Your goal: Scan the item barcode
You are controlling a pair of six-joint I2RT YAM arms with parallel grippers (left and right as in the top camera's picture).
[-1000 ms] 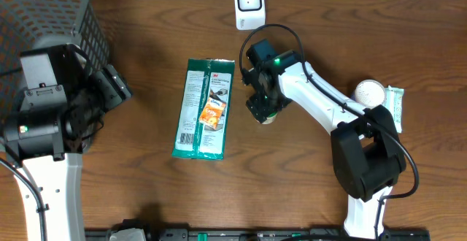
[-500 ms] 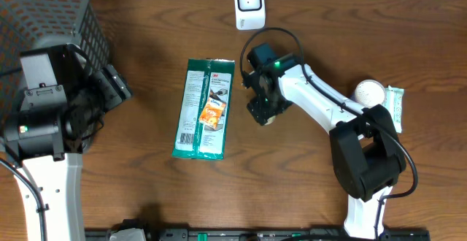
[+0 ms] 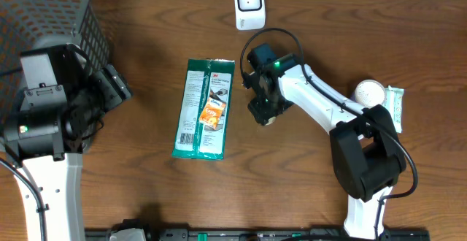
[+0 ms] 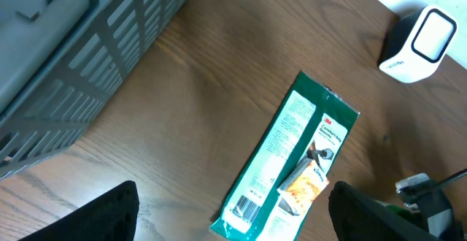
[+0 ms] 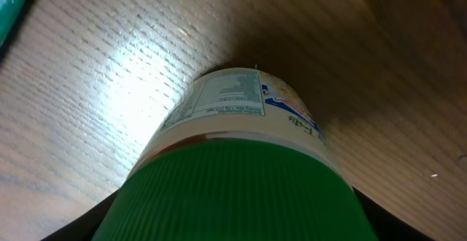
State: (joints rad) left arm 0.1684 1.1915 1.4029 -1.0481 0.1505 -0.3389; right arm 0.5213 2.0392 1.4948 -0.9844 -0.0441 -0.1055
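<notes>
Over the last second the right hand (image 3: 264, 109) has only nudged and twisted a little just right of centre on the surface (image 3: 146, 197), with its fingers easing inward slightly. Its wrist view is filled by the jar (image 5: 241, 117), whose green lid (image 5: 233, 190) spans the gap from finger to finger. The hand looks to be pinching the jar by the lid, and the base seems to be down on the wood. The packet (image 3: 205, 109) at the jar's 9 o'clock has not moved, and neither has the left hand (image 3: 120, 89), which sits spread wide and empty at 9 o'clock by the basket (image 3: 51, 14). The scanner (image 3: 249, 5) waits at 12 o'clock. This reads as the grip being settled. The lift and the carry toward 12 o'clock have yet to start.
</notes>
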